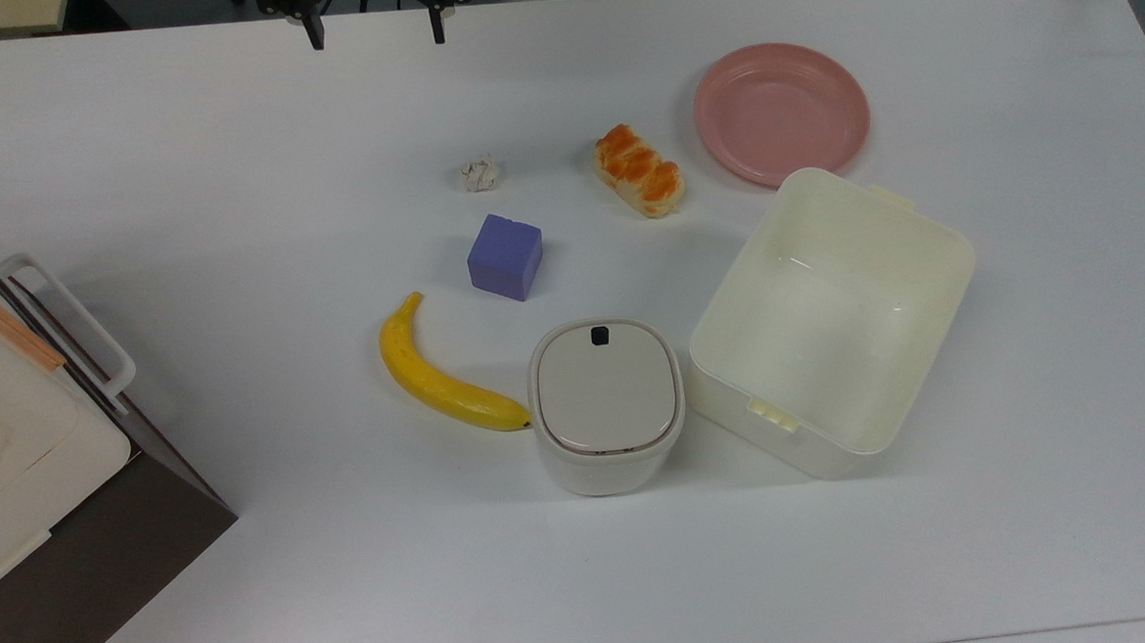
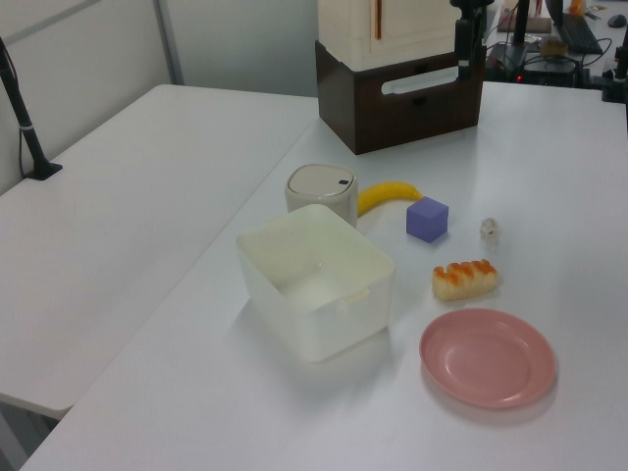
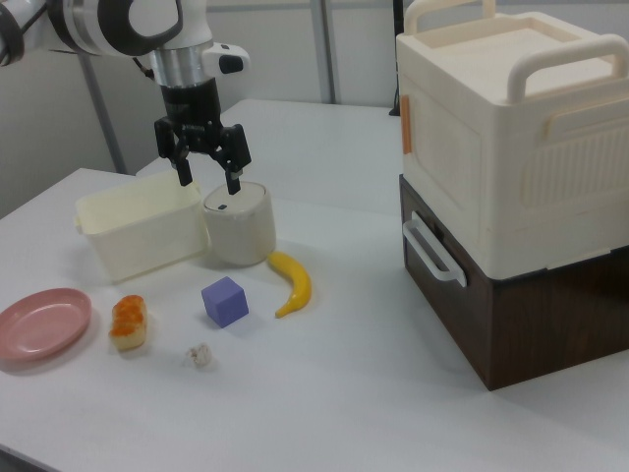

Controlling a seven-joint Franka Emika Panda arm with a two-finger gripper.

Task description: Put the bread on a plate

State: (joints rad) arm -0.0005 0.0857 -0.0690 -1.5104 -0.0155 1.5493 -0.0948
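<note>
Your bread (image 1: 639,170) lies on the desk (image 1: 232,183) just beside the pink plate (image 1: 781,111), not on it. The right view gives you the gripper (image 3: 205,173) whole, fingers (image 3: 183,169) spread and empty, raised above the desk; the top view catches just its tips at the far edge.

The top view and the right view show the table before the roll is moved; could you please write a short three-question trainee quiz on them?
1. True or false: the glossy orange-brown braided bread roll already lies on the round pink plate.
2. In the top view, what lies nearest the roll's left? A) yellow banana B) small crumpled white paper ball C) purple cube
3. Fill in: the two-finger gripper is ___ and holds nothing.

Key: 1 false; 2 B; 3 open.
</note>
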